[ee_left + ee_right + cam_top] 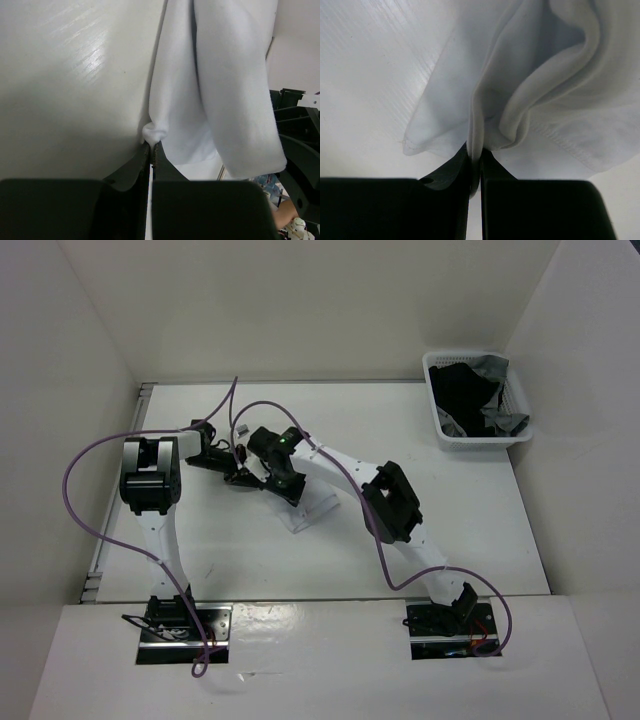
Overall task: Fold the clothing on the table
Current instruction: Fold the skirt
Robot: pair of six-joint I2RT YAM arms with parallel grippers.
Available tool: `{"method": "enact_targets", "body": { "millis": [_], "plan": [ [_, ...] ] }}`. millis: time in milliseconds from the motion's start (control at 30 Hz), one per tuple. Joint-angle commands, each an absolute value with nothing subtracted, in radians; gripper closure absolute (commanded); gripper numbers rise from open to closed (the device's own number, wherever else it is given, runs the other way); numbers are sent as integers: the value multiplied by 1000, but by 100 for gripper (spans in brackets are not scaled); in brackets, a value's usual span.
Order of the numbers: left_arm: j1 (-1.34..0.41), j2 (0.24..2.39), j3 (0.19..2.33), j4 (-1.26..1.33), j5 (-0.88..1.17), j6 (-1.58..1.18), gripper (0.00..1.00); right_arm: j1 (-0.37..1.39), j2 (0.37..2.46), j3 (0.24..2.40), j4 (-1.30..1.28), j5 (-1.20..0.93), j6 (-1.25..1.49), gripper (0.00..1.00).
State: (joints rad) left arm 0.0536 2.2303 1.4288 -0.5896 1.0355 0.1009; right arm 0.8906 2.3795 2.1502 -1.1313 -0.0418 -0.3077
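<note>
The clothing (304,517) is thin white fabric, hard to tell from the white table (460,530) in the top view. Both grippers meet over the table's middle. My left gripper (236,474) is shut on a small pinch of the clothing's edge (156,133), and the clothing (220,90) hangs away from it in long folds. My right gripper (290,494) is shut on a bunched fold of the clothing (545,75), with a hemmed corner (427,135) spreading to the left. The wrist views show the fabric lifted and draped above the tabletop (70,75).
A white slatted basket (445,433) holding black and grey garments (465,390) stands at the back right. A metal rail (108,540) runs along the table's left edge. White walls close in the back and both sides. Purple cables loop over the left arm.
</note>
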Motion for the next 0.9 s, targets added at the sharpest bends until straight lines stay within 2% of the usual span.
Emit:
{"method": "enact_targets", "body": {
  "millis": [0, 867],
  "plan": [
    [43, 2227, 1419, -563, 1017, 126, 100, 897, 2359, 2148, -1150, -55, -313, 100],
    [34, 2218, 1419, -563, 1017, 126, 100, 907, 2407, 2247, -1161, -55, -293, 100]
  ]
}}
